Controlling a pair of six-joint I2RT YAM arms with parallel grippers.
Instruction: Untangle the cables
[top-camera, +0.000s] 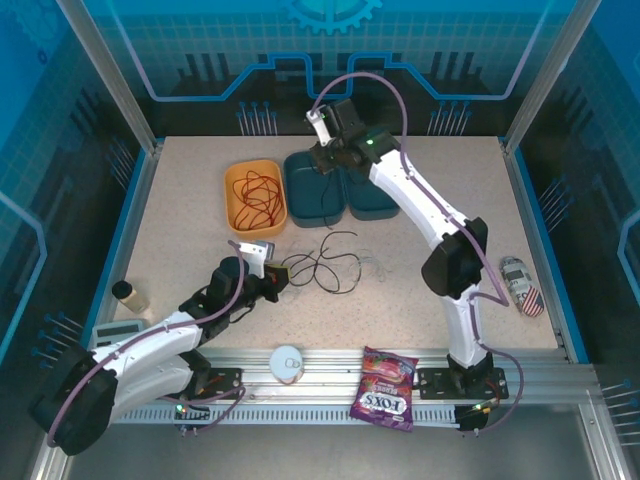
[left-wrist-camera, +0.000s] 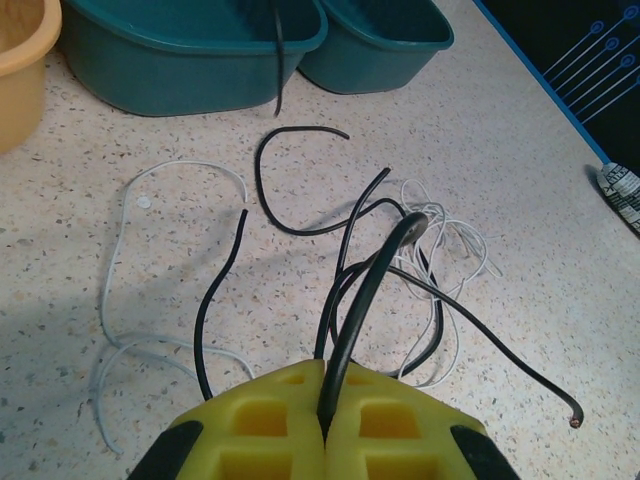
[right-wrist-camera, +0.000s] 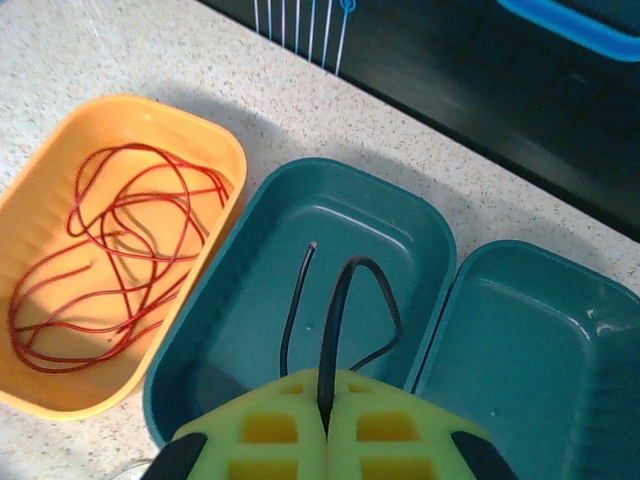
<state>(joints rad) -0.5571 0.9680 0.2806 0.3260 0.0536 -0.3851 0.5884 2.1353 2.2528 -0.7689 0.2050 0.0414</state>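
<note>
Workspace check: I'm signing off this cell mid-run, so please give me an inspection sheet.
Surface: speckled table, no spills seen.
Job's things: red cable coiled in orange bin; black cables and white cable tangled on table.
Clutter: candy bag, white roll, small jar, printed can.
Hands: left hand shut on one black cable; right hand shut on another over teal bin.
Cables: lilac hoses along both arms.
Surroundings: blue panels, aluminium frame.

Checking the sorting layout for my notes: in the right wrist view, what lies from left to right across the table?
Orange tub holding the red cables → first teal bin, a black cable dangling over it → second teal bin.
</note>
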